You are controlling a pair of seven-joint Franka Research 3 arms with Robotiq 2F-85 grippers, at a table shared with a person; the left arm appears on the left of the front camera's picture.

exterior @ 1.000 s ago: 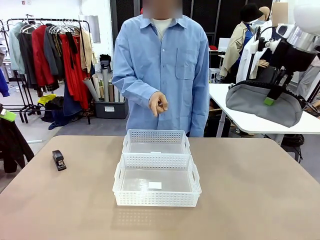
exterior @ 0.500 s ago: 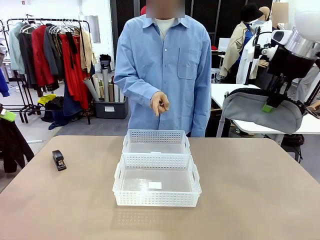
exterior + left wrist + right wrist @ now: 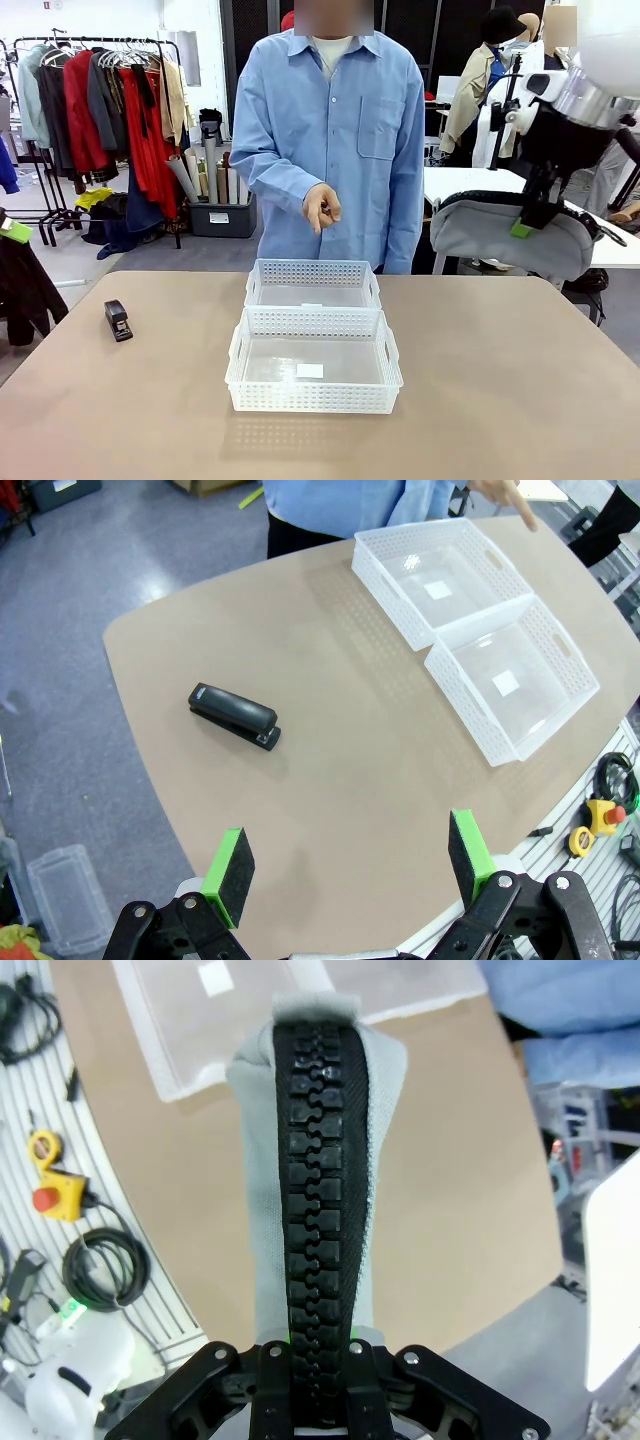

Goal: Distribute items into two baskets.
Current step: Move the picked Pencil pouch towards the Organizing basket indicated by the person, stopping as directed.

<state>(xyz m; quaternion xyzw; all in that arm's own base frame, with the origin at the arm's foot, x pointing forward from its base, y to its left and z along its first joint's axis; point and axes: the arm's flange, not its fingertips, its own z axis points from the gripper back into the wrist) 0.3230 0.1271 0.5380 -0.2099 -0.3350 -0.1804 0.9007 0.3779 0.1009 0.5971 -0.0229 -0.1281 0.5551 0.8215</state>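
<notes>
While the right claw (image 3: 521, 228) grips a grey soft fabric waist bag (image 3: 480, 236), the left claw (image 3: 345, 865) gapes wide. A small black stapler (image 3: 234, 716) lies beyond it.

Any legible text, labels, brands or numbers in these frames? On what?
No readable text.
Label on the near basket: too small, looks blank.
Label in the far basket: too small to read.
Label on the floor bin behind the person: too blurred to read.

The grey bag (image 3: 500, 235) is showing a black toothed zip (image 3: 320, 1190); white baskets (image 3: 314, 398) are showing perforated sides beside a black stapler (image 3: 118, 320) on the tan table (image 3: 520, 400).
</notes>
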